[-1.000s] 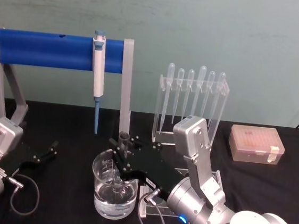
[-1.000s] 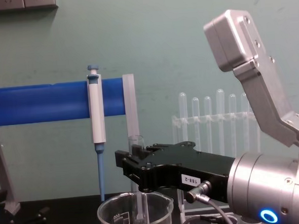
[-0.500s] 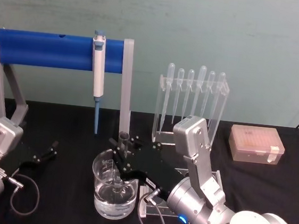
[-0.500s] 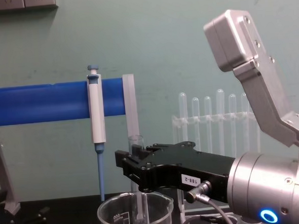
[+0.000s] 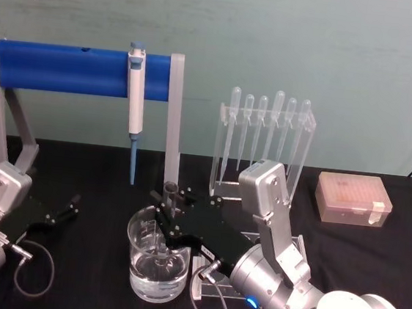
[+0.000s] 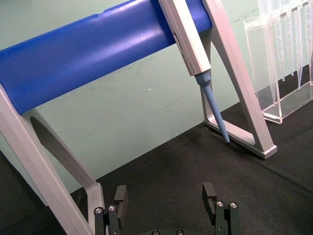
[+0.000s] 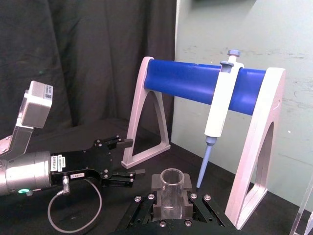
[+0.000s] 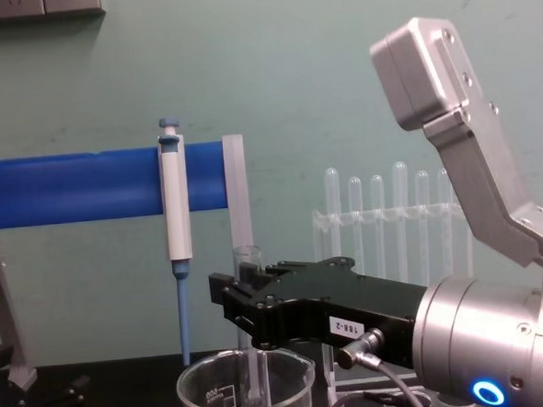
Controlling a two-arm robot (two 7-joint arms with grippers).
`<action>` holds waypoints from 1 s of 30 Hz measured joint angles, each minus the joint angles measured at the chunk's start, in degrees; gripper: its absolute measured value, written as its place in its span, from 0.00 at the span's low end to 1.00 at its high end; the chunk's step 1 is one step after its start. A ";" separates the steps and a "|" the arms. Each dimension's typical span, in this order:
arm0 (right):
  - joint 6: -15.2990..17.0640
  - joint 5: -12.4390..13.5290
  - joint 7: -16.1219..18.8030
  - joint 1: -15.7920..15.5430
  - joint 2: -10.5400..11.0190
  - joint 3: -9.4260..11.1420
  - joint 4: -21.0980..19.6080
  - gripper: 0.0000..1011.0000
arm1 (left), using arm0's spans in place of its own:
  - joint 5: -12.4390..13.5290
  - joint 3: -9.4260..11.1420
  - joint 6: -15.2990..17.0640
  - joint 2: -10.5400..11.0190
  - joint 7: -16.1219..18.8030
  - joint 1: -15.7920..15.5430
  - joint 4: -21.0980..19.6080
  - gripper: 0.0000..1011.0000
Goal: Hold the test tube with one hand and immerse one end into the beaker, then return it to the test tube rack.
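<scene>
My right gripper (image 5: 169, 208) is shut on the test tube (image 5: 170, 192), a clear glass tube that stands upright with its open rim above the black fingers. In the chest view the test tube (image 8: 246, 257) runs down through the right gripper (image 8: 247, 306) into the beaker (image 8: 202, 392). The beaker (image 5: 137, 274) is wide, of clear glass, and holds water. I cannot tell whether the tube's tip touches the water. The right wrist view shows the test tube (image 7: 171, 182) clamped between the pads. My left gripper (image 6: 165, 196) is held open above the left of the table, also seen as the left gripper (image 5: 67, 209).
A blue bar stand (image 5: 67, 68) carries a blue-and-white pipettor (image 5: 134, 103) behind the beaker. A clear rack of plastic pipettes (image 5: 265, 135) stands at the back right, with an orange tip box (image 5: 352, 199) beside it. A cable (image 5: 32, 269) loops near the left arm.
</scene>
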 joint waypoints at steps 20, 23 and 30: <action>0.00 0.00 0.00 0.00 0.00 0.00 0.00 0.22 | 0.00 0.00 0.00 0.00 0.00 0.00 0.00 0.99; 0.00 0.00 0.00 0.00 0.00 0.00 0.00 0.22 | 0.00 0.00 0.00 0.00 0.00 0.00 0.00 0.99; 0.00 0.00 0.00 0.00 0.00 0.00 0.00 0.22 | 0.00 0.00 0.00 0.00 0.00 0.00 0.00 0.99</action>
